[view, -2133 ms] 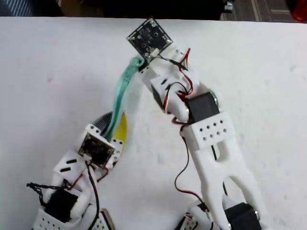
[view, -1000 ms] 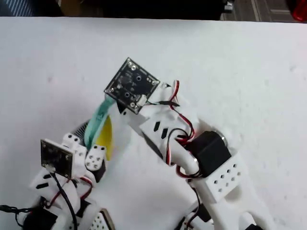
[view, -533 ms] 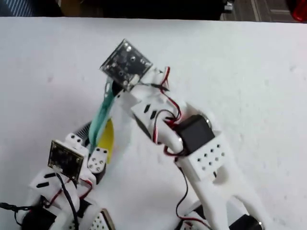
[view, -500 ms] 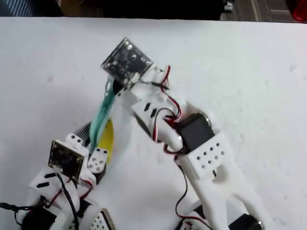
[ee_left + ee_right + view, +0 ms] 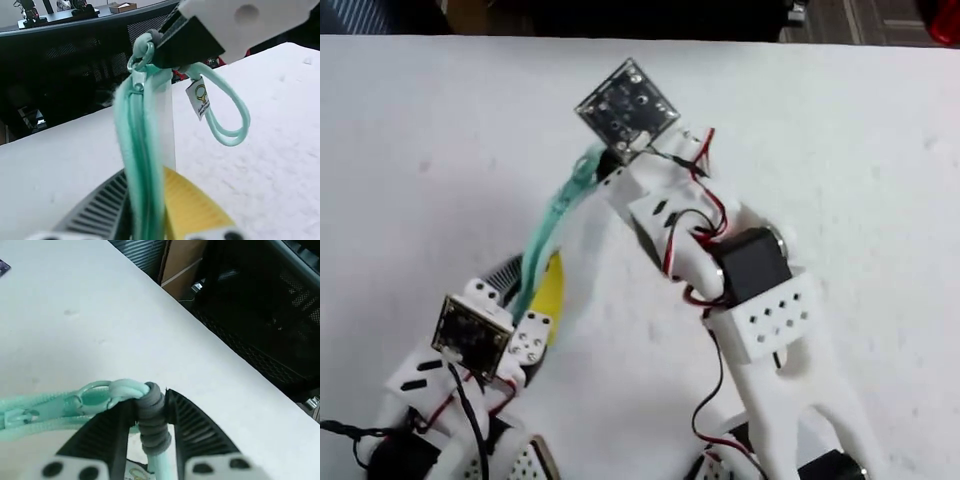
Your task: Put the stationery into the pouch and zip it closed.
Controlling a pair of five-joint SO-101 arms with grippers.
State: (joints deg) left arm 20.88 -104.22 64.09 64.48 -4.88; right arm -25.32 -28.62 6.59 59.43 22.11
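Two arms hold one pouch (image 5: 560, 235) between them over the white table (image 5: 840, 130). All positions below are given relative to the pouch.

Pouch: translucent white body with a mint-green zip along one long edge. It is held in a slight curve between the two grippers, zip edge uppermost. Its contents cannot be made out through the wall.

Right gripper (image 5: 601, 162): located at the pouch's slider end. Its two black ribbed jaws are clamped on a grey ribbed sleeve (image 5: 152, 422) threaded on the mint pull cord (image 5: 125, 388). The cord passes through a ring (image 5: 141, 52) on the zip slider (image 5: 137, 85). The rest of the cord hangs as a double loop just beside this end of the pouch, with a small white tag (image 5: 200, 97) against it.

Left gripper (image 5: 533, 272): located at the pouch's opposite end. One finger is dark grey (image 5: 100, 207), the other yellow (image 5: 195, 210), and only the grey one is ribbed. They stand on either side of the zip edge and pinch the pouch between their tips.

Zip: seen from the left wrist camera, the two green tapes lie together along the whole length in sight.
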